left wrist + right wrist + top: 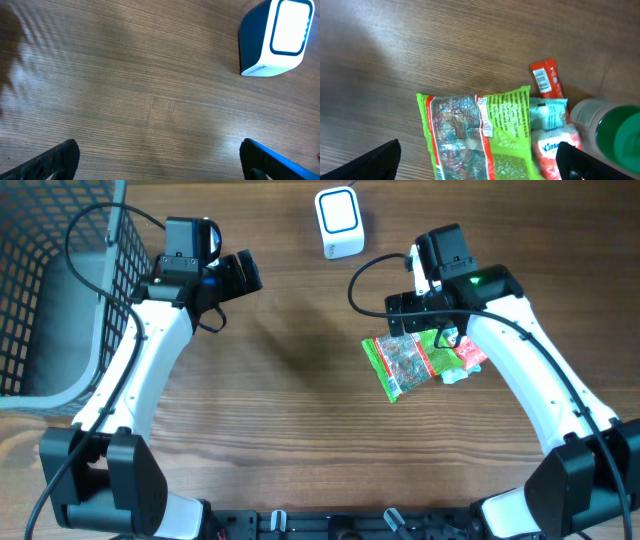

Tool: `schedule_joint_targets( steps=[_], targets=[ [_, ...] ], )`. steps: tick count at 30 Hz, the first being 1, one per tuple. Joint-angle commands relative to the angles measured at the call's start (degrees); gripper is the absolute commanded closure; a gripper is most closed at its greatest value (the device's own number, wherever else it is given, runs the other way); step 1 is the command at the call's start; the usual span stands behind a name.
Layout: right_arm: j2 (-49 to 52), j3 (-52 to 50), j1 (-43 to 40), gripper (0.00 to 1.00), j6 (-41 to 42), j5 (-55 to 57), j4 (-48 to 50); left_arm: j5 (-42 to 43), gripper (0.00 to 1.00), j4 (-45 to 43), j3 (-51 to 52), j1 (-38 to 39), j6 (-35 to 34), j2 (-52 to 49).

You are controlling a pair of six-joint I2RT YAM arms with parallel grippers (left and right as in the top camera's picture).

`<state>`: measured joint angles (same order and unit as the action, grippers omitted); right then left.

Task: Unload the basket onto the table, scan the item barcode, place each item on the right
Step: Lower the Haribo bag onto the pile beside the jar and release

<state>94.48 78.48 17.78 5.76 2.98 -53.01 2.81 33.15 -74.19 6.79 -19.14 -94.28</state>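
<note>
A green snack packet (400,363) lies flat on the wooden table among other items, and it fills the lower middle of the right wrist view (475,135). My right gripper (477,172) hovers directly over it, open, with a finger on either side and nothing held. In the overhead view the right gripper (425,330) sits at the packet's far edge. The white barcode scanner (338,222) stands at the table's back centre, and it shows top right in the left wrist view (272,37). My left gripper (160,162) is open over bare wood, to the left of the scanner (245,273).
A red stick pack with a barcode (546,80), a teal packet (547,112), a red-and-white packet (555,155) and a green-capped bottle (615,135) crowd the green packet's right side. A wire basket (40,300) stands at the far left.
</note>
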Motion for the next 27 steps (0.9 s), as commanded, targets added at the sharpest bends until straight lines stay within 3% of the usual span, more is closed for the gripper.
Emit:
schedule_joint_targets(
  steps=[1, 22, 27],
  targets=[
    [-0.5, 0.7, -0.3, 0.0, 5.3, -0.9, 1.5, -0.6, 0.0, -0.1, 0.0, -0.3, 0.9, -0.3],
    [-0.5, 0.5, -0.4, 0.0, 5.2, -1.1, 3.3, -0.6, 0.0, -0.1, 0.0, -0.3, 0.9, -0.3],
    [-9.4, 0.5, -0.4, 0.0, 4.7, 2.6, 3.2, -0.6, 0.0, -0.1, 0.0, -0.3, 0.9, -0.3]
  ],
)
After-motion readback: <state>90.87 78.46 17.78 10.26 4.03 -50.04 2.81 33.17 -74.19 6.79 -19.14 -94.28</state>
